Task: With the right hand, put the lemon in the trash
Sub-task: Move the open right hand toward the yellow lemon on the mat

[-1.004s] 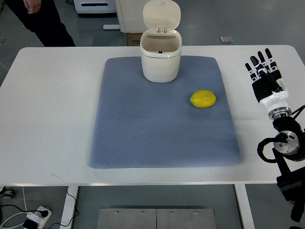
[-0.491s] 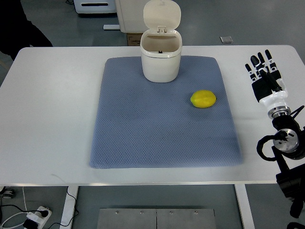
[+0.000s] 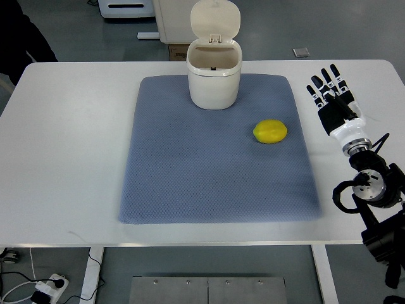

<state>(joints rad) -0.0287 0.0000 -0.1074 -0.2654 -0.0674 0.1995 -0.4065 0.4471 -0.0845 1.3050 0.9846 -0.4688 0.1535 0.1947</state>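
My right hand [image 3: 332, 101], fingers spread and empty, sits by the table's right edge; the lemon [image 3: 270, 132] lies leftward, long axis crosswise.

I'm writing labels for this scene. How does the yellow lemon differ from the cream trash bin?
The small yellow oval lemon lies low on its side; the cream plastic trash bin is much larger and stands upright. The lemon is solid and closed; the bin is hollow, its flip lid raised. The lemon is nearer the open right hand. Both rest on the blue-grey mat.
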